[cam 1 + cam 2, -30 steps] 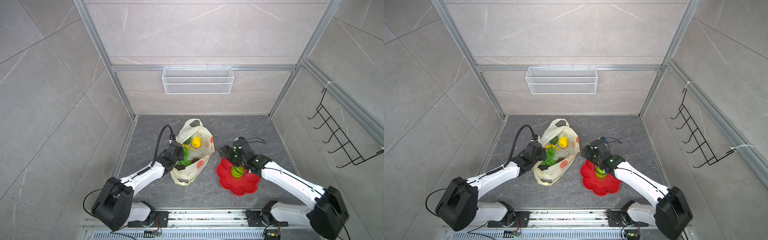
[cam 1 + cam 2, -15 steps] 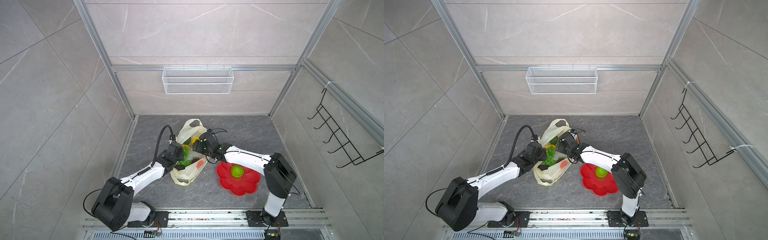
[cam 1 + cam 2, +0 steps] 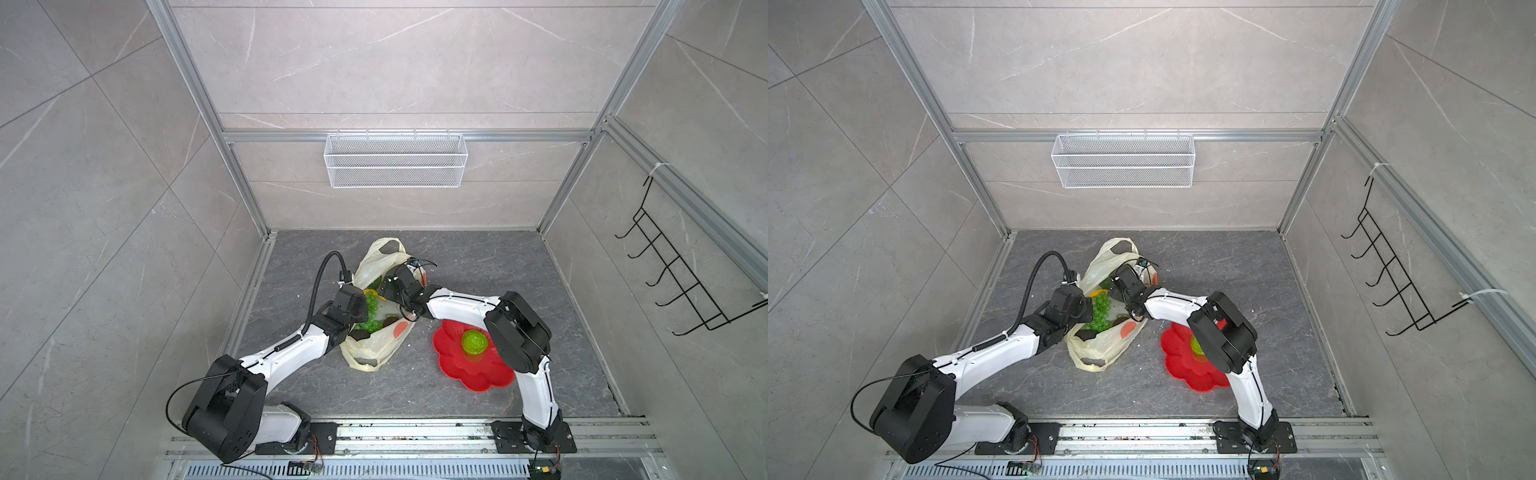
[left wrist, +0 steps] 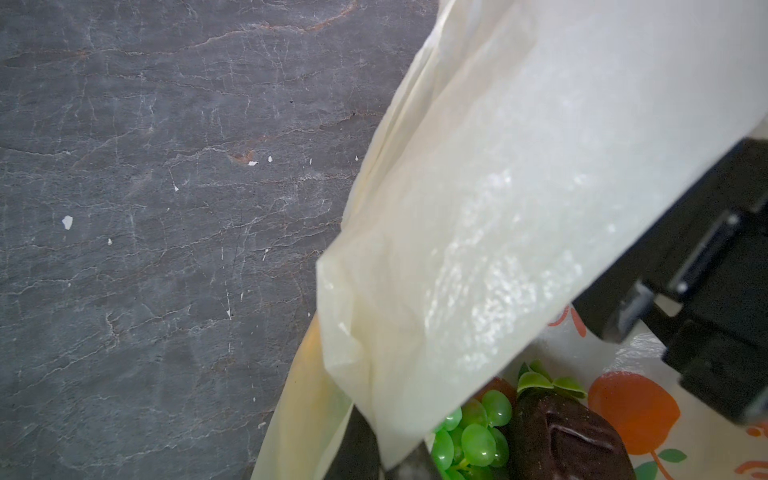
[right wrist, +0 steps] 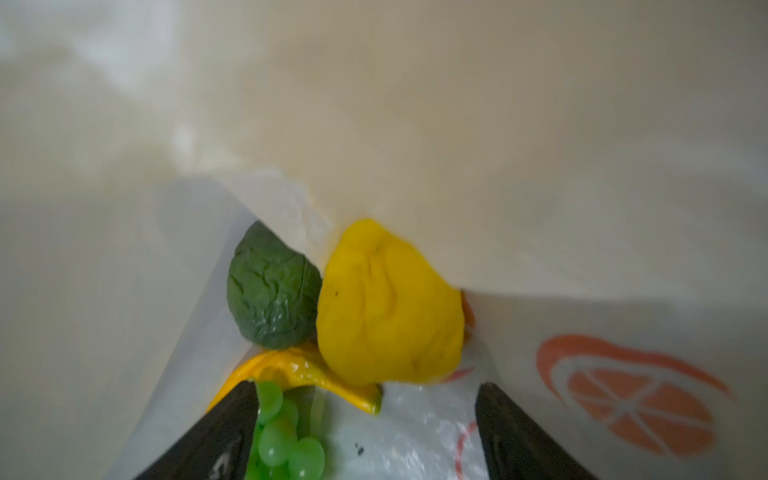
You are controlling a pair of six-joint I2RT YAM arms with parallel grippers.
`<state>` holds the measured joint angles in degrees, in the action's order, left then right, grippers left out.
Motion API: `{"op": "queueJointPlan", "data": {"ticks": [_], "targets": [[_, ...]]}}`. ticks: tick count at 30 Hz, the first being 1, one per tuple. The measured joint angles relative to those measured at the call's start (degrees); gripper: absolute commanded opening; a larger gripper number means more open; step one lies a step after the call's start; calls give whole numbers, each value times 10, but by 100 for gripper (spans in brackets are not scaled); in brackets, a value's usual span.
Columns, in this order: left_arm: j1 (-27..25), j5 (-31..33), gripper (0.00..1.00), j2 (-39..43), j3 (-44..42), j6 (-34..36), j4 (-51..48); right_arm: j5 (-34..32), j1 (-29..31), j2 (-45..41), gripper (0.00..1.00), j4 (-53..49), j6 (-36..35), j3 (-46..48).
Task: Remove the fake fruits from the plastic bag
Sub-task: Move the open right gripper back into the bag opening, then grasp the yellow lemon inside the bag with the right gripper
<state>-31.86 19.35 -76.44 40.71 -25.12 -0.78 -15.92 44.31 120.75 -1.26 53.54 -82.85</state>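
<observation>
The right gripper (image 5: 370, 419) is inside the plastic bag (image 3: 376, 343) with its jaws wide apart and nothing between them. Just ahead of the jaws a yellow citrus (image 5: 386, 307) touches a dark green bumpy fruit (image 5: 272, 291). What looks like a banana (image 5: 299, 370) and a green grape bunch (image 5: 282, 440) lie by one fingertip. The left gripper (image 4: 386, 457) is clamped on the bag's edge, with a dark brown piece (image 4: 569, 436) just beyond it. Well away from both grippers, a red plate (image 3: 453, 365) holds one bumpy green fruit (image 3: 474, 342).
</observation>
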Motion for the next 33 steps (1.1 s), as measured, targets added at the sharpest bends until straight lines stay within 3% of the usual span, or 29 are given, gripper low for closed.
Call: {"op": "queueJointPlan", "data": {"ticks": [16,33], "targets": [[0,-2,3,4,0,0,0,-8,-11,70,86,-8,7,-68],[0,-2,4,5,0,0,0,-16,-11,85,67,-21,-7,-80]]}}
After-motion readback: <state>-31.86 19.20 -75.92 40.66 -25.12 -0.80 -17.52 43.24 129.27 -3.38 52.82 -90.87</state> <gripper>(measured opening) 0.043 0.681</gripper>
